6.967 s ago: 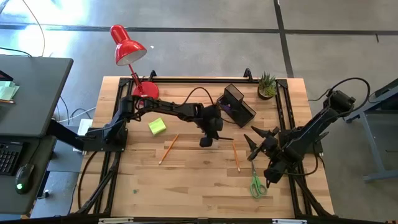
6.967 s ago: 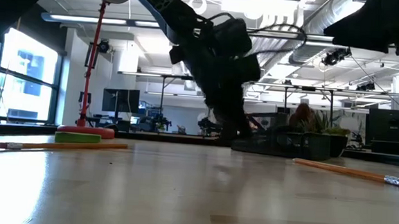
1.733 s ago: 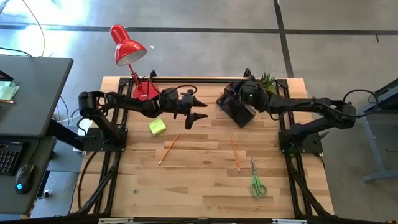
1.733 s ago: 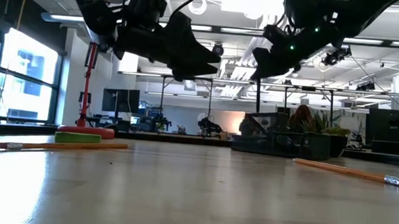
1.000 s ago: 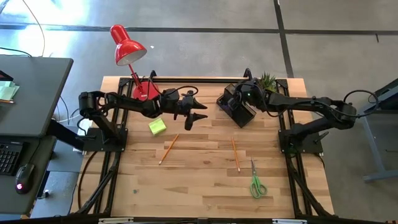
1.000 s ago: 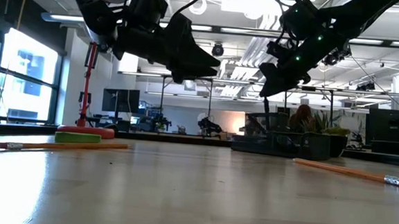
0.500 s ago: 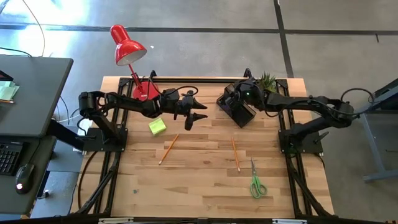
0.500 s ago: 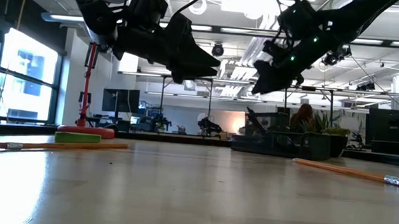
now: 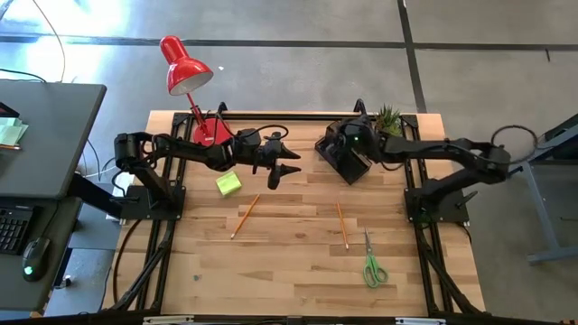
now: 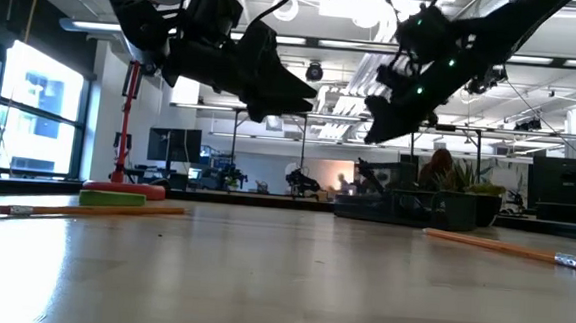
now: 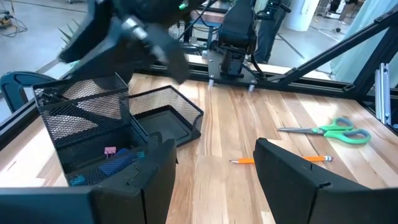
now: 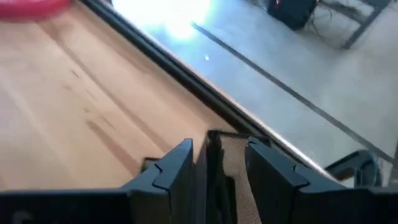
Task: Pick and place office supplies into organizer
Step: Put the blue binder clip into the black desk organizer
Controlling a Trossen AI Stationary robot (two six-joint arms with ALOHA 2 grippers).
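Office-supply sorting, mid-task. The right end effector hovers over the black mesh organizer at the far side of the table, fingers apart with nothing visibly between them; apparently an item has just been delivered. The left end effector waits in the air, spread and empty, just beyond the yellow-green sticky-note block. Two orange pencils and the green-handled scissors lie on the table, well apart from the organizer. The next move calls for descending on one of these.
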